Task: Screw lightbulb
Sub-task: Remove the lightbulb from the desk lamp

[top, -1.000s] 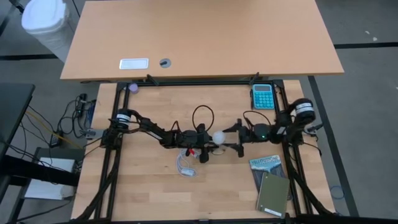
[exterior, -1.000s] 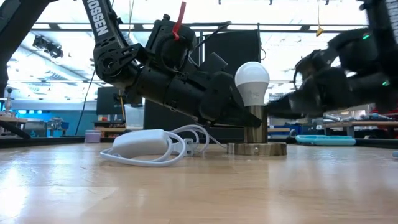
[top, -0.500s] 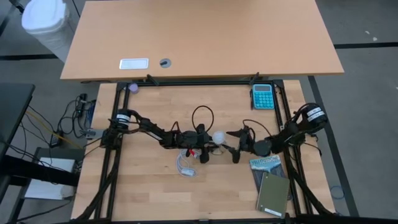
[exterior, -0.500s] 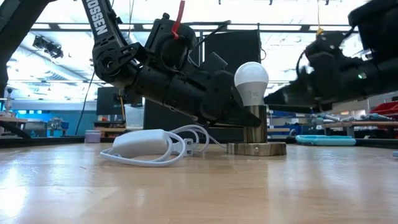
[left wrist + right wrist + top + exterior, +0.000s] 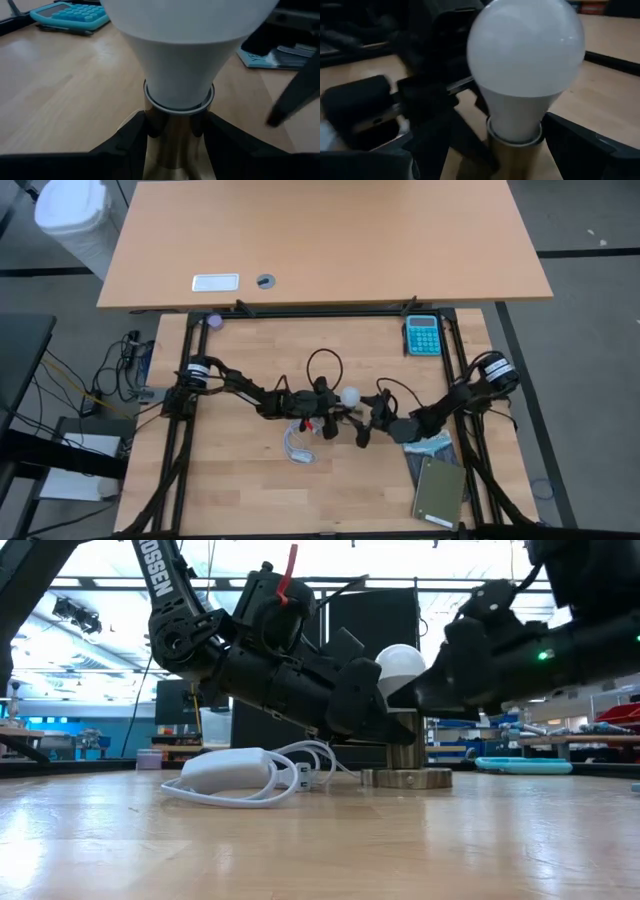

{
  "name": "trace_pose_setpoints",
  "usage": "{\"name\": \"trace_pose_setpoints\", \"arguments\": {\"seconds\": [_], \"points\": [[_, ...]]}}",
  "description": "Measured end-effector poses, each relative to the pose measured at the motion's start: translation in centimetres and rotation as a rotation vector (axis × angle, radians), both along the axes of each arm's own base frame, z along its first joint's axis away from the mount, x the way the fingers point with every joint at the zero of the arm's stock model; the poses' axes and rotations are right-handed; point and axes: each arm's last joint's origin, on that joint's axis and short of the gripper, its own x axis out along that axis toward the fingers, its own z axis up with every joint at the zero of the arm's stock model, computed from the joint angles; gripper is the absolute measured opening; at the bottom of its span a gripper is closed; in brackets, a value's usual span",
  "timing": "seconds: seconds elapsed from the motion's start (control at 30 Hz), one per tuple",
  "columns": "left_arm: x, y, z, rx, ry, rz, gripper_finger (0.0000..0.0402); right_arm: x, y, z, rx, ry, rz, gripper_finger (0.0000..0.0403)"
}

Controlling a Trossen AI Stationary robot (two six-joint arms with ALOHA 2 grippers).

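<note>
Here the bulb [image 5: 400, 668] stands upright in the socket [image 5: 405, 766] mid-table. The left gripper [image 5: 175, 135] clamps the socket's metal stem; the right gripper [image 5: 362, 423] hangs part open around the bulb.

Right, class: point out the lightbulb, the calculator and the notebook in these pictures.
lightbulb [image 5: 525, 50], right wrist view, on the white globe.
calculator [image 5: 422, 336], high view, on its keypad.
notebook [image 5: 438, 492], high view, on the green cover.
</note>
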Motion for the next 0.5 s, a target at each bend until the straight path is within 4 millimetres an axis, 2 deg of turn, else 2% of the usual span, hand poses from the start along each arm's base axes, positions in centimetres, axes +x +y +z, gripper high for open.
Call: {"name": "trace_pose_setpoints", "arguments": {"seconds": [0.27,0.5], "points": [[0.0,0.1,0.0,-0.006,0.002,0.027,0.0171,1.6,0.9,-1.1,-0.037,-0.039,-0.210,0.0305],[-0.1,0.1,-0.1,-0.008,0.010,0.043,0.0171,2.6,1.4,-1.5,-0.054,-0.048,-0.263,0.0305]]}}
